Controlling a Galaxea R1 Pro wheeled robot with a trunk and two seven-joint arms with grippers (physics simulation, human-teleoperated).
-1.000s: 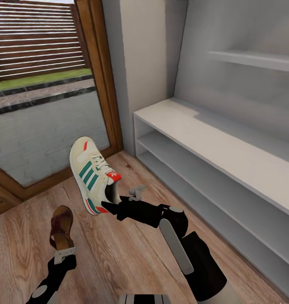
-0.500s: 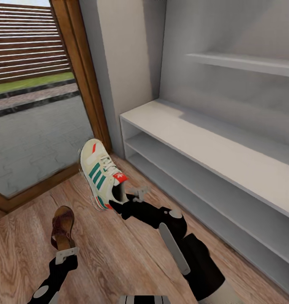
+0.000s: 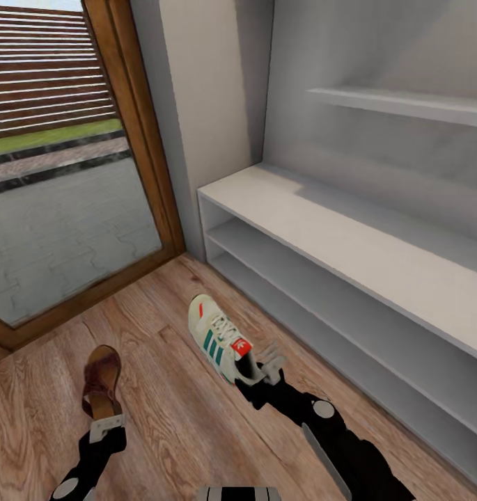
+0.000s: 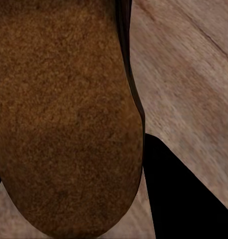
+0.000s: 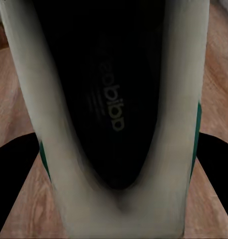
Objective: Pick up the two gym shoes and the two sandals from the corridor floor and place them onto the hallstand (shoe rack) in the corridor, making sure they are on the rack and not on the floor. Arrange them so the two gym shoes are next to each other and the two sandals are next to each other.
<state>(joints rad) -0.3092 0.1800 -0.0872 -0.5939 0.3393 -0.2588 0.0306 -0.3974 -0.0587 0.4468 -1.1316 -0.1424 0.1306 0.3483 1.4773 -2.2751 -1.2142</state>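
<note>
The right gripper (image 3: 260, 376) is clamped on the heel of a cream-white gym shoe with three green side stripes and white laces (image 3: 221, 338). The shoe is tilted with its toe pointing up and away over the light brown wood plank floor (image 3: 168, 410), just in front of the big pale grey-white shoe rack with a wide bench top and two low open shelves (image 3: 349, 243). A red label with a small white leaf mark sits on the shoe's tongue, and there is a red patch on the toe. In the right wrist view the dark inside of the shoe (image 5: 111, 99) shows faint grey letters that look like "adidas". The left gripper (image 3: 106, 423) holds the heel end of a brown open sandal with a wide dark strap (image 3: 101, 379). In the left wrist view its fuzzy brown footbed (image 4: 64, 114) has no writing. The sandal is near the floor, left of the shoe and apart from it. Past the wooden door frame (image 3: 137, 139) are grey paving stones.
</note>
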